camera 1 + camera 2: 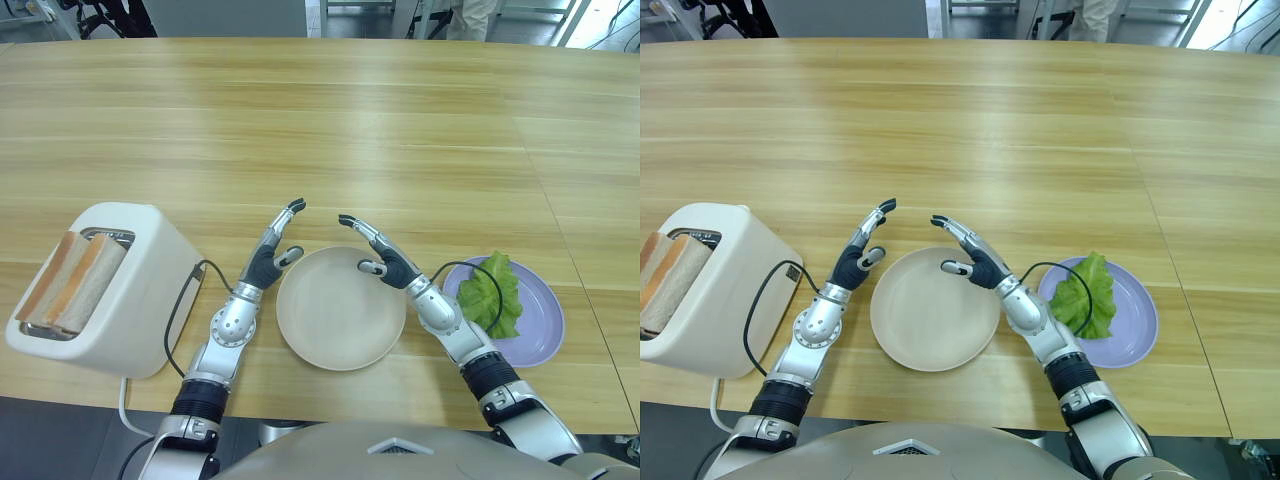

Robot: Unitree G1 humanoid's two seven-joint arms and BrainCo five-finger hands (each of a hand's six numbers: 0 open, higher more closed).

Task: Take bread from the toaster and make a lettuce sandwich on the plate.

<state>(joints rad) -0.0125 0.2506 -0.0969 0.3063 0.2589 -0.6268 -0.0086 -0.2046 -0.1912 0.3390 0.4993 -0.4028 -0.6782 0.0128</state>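
Wooden surface point(400, 130), pale planks running left to right. Three items sit on it along the near edge: white toaster point(140, 290) far left, beige plate point(335, 322) centre, purple plate point(545, 318) to its right (plates near each other, not touching).

A white toaster point(112, 292) sits at the left of the wooden table point(330, 130) with two bread slices point(75, 282) in its slots. The left hand point(270, 255) and right hand point(388, 258), fingers extended, flank a beige plate point(335, 320). Lettuce point(493, 295) lies on a purple plate point(542, 312) at the right.
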